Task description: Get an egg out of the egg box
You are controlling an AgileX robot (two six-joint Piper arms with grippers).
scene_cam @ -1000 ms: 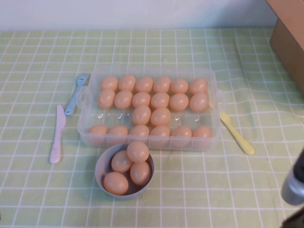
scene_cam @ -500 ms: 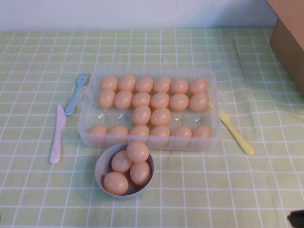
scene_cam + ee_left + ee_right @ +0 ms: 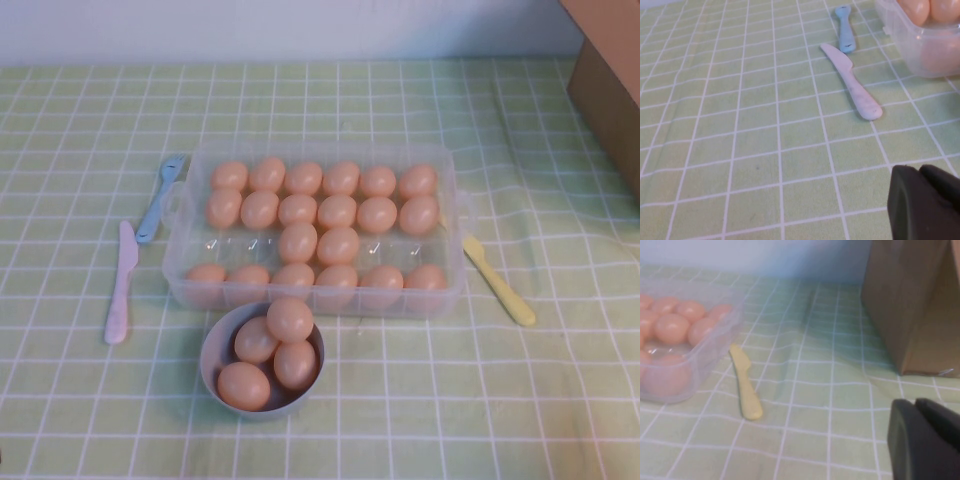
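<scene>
The clear plastic egg box [image 3: 452,250] sits mid-table and holds several peach-orange eggs; two eggs lie in its third row, beside empty cups. Neither arm shows in the high view. My left gripper [image 3: 919,171] is shut and empty, low over the cloth to the left of the box, whose corner [image 3: 920,47] shows in the left wrist view. My right gripper [image 3: 915,403] is shut and empty, over the cloth to the right of the box, whose wall [image 3: 715,347] shows in the right wrist view.
A grey-blue bowl [image 3: 212,352] with several eggs stands in front of the box. A pink knife [image 3: 120,285] and a blue fork [image 3: 160,197] lie to its left, a yellow knife [image 3: 498,280] to its right. A cardboard box [image 3: 605,80] stands at the far right.
My right arm, seen at the lower right edge of the high view a second ago, has drawn back out of that view. The eggs, box and bowl have not moved.
</scene>
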